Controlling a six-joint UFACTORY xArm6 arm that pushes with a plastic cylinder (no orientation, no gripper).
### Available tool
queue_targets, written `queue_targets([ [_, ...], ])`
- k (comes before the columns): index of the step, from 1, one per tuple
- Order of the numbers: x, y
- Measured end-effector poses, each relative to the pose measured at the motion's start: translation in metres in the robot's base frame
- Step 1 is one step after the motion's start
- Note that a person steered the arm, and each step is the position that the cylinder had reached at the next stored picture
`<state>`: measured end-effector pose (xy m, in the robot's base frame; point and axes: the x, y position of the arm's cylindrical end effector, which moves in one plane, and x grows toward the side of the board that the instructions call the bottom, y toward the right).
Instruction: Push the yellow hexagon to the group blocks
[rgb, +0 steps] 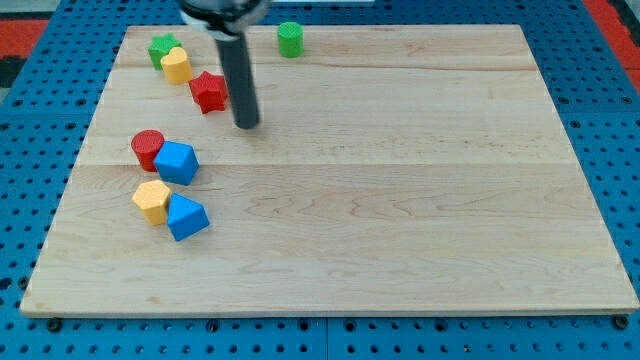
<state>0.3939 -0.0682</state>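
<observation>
Yellow hexagon (152, 200) sits near the tabletop's (400, 200) left edge, low in the view, and you can see it touching the blue triangular block (187, 217) on its right. Just above that pair you'll find the red cylinder (147, 148) pressed against a blue block (177, 162) of blocky, cube-like shape. Look to the upper left corner and you have a green block (161, 47), star-like as far as can be told, with a second yellow block (177, 65) against its lower right side; its shape is hard to read. A red star (209, 91) lies just below and to the right of those. A green cylinder (290, 39) stands alone near the top edge. Your end effector is a plain rod with nothing to spread or pinch; my tip (246, 126) rests on the wood just right of the red star, well apart from the yellow hexagon.
</observation>
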Motion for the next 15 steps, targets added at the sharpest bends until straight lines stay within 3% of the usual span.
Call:
queue_targets([
  [1,0.07,0.031],
  [2,0.076,-0.041],
  [3,0.061,-0.094],
  [5,0.045,-0.113],
  [6,0.021,-0.042],
  [7,-0.038,-0.025],
  [8,-0.049,-0.058],
  [9,-0.074,-0.027],
  [10,-0.089,-0.093],
  [12,-0.03,-0.126],
  [13,-0.003,-0.046],
  [14,0.083,-0.007],
  [15,0.14,-0.018],
])
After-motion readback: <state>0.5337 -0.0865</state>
